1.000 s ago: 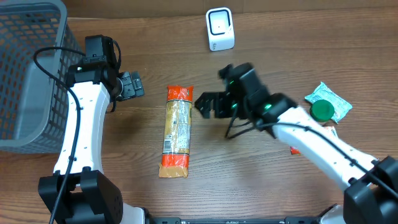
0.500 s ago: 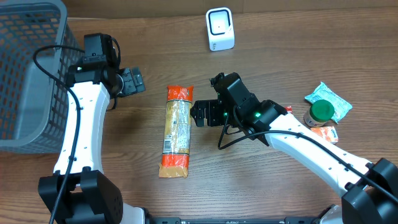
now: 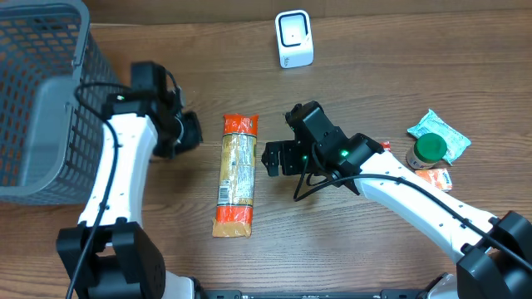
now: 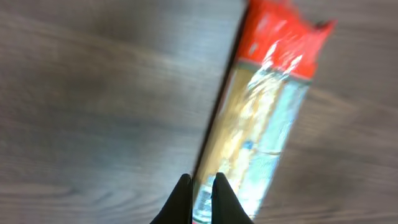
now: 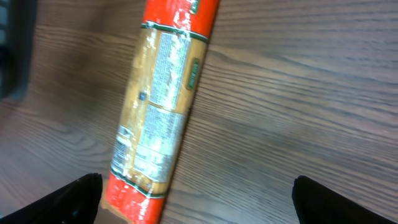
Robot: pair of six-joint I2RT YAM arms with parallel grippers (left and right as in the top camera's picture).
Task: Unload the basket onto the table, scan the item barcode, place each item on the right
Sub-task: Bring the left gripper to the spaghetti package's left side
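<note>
One long packet [image 3: 236, 174] lies flat on the wooden tabletop [image 3: 374, 91], between the two arms. In the overhead view its long axis runs from the far side toward the near edge, and the near end leans a little toward the left arm. Both ends are orange-red and the middle is clear. The left hand [image 3: 189, 130] is beside the far end, its fingers pressed together on nothing. The right hand [image 3: 273, 158] is just beside the packet's middle, its fingers spread wide and empty.
</note>
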